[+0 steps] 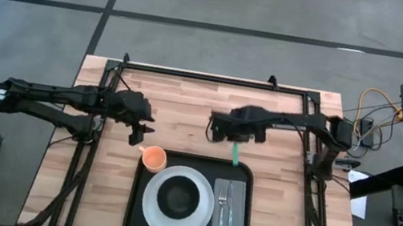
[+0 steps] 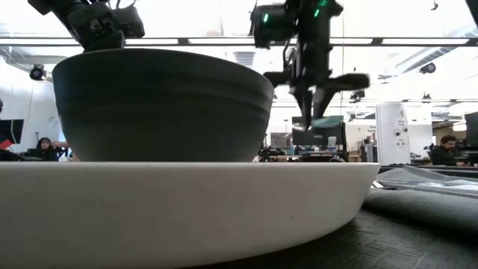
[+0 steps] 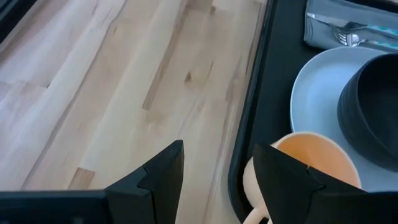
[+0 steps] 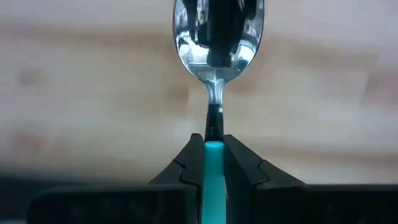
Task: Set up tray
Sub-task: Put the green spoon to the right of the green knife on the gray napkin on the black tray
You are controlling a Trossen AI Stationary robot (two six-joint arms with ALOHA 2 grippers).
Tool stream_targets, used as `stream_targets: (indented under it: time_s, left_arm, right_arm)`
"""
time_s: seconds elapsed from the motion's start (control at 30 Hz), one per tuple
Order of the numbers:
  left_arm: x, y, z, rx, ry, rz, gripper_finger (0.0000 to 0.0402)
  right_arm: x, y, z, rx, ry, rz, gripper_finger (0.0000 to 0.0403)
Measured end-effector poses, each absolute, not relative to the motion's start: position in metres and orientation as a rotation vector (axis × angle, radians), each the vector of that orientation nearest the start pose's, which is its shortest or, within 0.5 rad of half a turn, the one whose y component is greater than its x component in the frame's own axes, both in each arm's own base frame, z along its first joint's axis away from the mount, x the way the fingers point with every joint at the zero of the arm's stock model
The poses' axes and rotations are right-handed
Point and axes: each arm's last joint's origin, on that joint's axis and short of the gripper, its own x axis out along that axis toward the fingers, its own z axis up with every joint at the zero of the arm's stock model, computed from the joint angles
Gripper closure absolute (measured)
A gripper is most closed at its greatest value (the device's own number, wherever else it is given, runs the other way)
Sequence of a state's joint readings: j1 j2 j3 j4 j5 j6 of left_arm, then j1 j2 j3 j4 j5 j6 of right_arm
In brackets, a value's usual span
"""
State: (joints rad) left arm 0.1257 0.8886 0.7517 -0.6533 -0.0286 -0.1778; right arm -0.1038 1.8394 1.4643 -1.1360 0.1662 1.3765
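The black tray (image 1: 186, 222) sits at the table's near edge, holding a white plate (image 1: 176, 210) with a dark bowl (image 1: 178, 198), an orange cup (image 1: 154, 157), and a napkin (image 1: 227, 213) with cutlery. Above its far edge, the right gripper (image 4: 213, 158) clamps a teal-handled spoon (image 4: 217, 37). The left gripper (image 3: 217, 171) hangs open beside the cup.

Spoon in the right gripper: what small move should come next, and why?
Probably carry the spoon toward the napkin and lower it beside the fork. The right gripper is shut on its teal handle over bare wood, just beyond the tray. The left gripper waits open near the orange cup.
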Motion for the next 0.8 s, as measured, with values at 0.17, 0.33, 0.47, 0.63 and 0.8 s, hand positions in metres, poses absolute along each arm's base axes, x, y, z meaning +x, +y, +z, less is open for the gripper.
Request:
stream_targets:
  time_s: [0.17,0.33,0.47,0.63,0.8]
  left_arm:
    - [0.172,0.023,0.267,-0.213,0.754,0.217,0.0228]
    - [0.174,0.023,0.269,-0.249,0.728,0.228,0.0228]
    - [0.176,0.023,0.271,-0.249,0.696,0.226,0.0228]
    - [0.179,0.023,0.275,-0.248,0.648,0.221,0.0228]
    - [0.183,0.024,0.277,-0.247,0.611,0.217,0.0228]
  right_arm:
    - [0.336,0.018,0.237,1.101,1.069,-1.209,0.0371]
    - [0.326,0.092,0.221,1.195,1.116,-1.175,0.0365]
    - [0.309,0.150,0.209,1.332,1.062,-1.219,0.0366]
    - [0.287,0.199,0.188,1.305,1.121,-1.264,0.0366]
    - [0.280,0.221,0.169,1.234,1.173,-1.237,0.0366]
